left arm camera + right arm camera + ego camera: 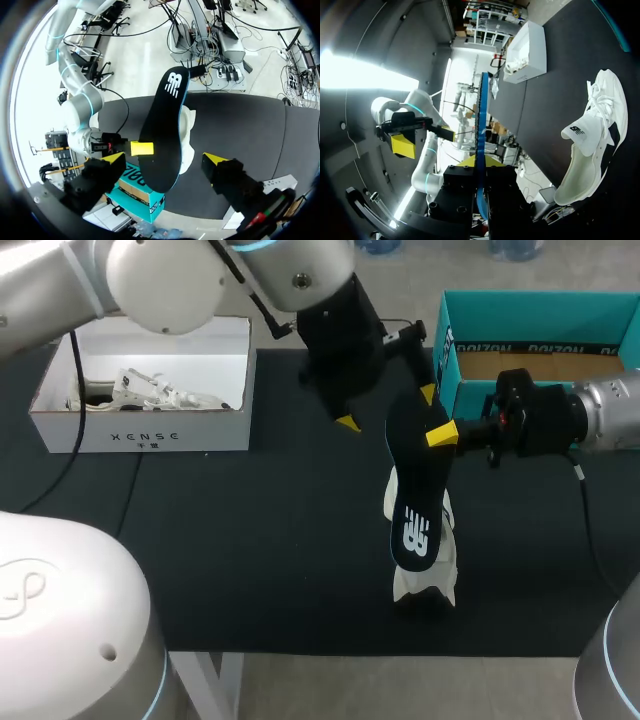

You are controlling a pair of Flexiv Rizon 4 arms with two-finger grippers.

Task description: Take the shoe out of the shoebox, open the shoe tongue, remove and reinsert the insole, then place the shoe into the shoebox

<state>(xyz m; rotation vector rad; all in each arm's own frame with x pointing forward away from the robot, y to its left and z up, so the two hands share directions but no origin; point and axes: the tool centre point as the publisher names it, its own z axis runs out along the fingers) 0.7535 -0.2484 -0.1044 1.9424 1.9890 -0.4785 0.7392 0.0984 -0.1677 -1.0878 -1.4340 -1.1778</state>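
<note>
Pinching black insole (410,490), right tool (479,162) over white shoe (430,585), black tabletop (250,560), left tool (165,159) spread

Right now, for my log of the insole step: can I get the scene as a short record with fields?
insole: out of the shoe, held flat over it
right fingers: shut on the insole
left fingers: open, either side of the insole
shoe: white, on the table, outside the shoebox
shoebox: teal, open, by the right arm
white box: table's far left
</note>
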